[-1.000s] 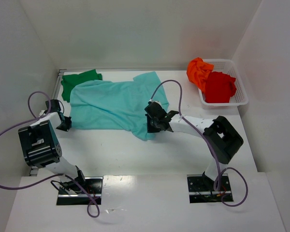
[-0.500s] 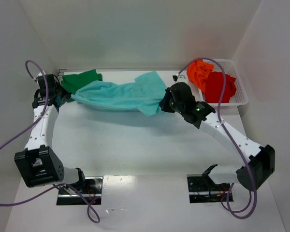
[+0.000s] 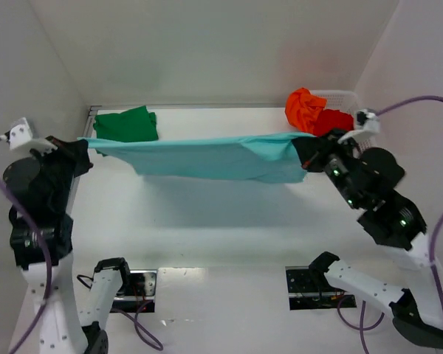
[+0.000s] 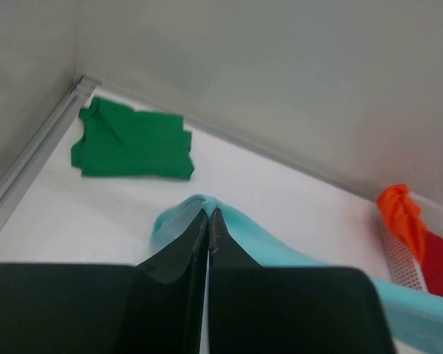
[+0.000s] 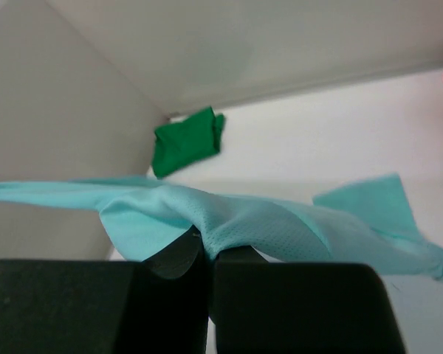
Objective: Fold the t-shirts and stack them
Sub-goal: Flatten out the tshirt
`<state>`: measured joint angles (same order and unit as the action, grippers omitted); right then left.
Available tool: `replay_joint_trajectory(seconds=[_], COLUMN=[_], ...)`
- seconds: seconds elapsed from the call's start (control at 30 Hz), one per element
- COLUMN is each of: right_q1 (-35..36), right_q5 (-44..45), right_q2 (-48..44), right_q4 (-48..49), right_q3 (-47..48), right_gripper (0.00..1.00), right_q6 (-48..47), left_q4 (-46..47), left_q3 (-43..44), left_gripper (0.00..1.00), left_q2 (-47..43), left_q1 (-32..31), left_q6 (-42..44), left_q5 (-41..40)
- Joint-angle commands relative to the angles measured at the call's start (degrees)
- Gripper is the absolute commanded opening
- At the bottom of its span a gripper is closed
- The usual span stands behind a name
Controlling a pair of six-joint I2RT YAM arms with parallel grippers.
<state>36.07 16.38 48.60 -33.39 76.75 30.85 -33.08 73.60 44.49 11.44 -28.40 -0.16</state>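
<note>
Left hand (image 4: 208, 215), right hand (image 5: 204, 242) clamped on teal shirt (image 3: 207, 158); overhead alone shows span.

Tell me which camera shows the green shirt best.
Left wrist: the green shirt lies whole and large, uncovered. The top view shows it smaller, just past the stretched teal shirt; the right wrist shows it small, distant.

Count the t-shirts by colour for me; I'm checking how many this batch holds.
Light teal t-shirt: 1
Dark green t-shirt: 1
Orange t-shirt: 1
Red t-shirt: 1
Total: 4
</note>
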Motion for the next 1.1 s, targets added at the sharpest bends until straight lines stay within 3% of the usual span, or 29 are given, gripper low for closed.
replay_joint_trajectory(seconds=[0.0, 0.23, 0.47, 0.7, 1.07], right_q1=[-0.04, -0.04, -0.04, -0.04, -1.70], right_q5=[2.87, 1.82, 3.66, 10.15, 15.79], right_q2=[-7.54, -12.74, -15.46, -6.77, 5.89], right_q4=[-0.72, -0.19, 1.83, 7.27, 19.31], right_q3=[4.28, 6.83, 4.02, 7.62, 5.07], right_gripper=[0.00, 0.00, 0.00, 0.00, 0.00], right_q6=[-3.52, -5.97, -7.82, -14.23, -19.68], left_q4=[-1.46, -3.30, -6.91, 0.90, 12.77], left_q3=[4.00, 10.41, 14.72, 7.70, 4.62], left_gripper=[0.00, 0.00, 0.00, 0.00, 0.00], left_q2=[-6.34, -13.54, -16.10, -12.69, -0.55], left_q1=[-0.28, -2.47, -7.39, -7.93, -7.93], left_q6=[2.56, -0.78, 2.65, 3.18, 5.55], left_q5=[1.92, 7.55, -5.80, -13.01, -10.73])
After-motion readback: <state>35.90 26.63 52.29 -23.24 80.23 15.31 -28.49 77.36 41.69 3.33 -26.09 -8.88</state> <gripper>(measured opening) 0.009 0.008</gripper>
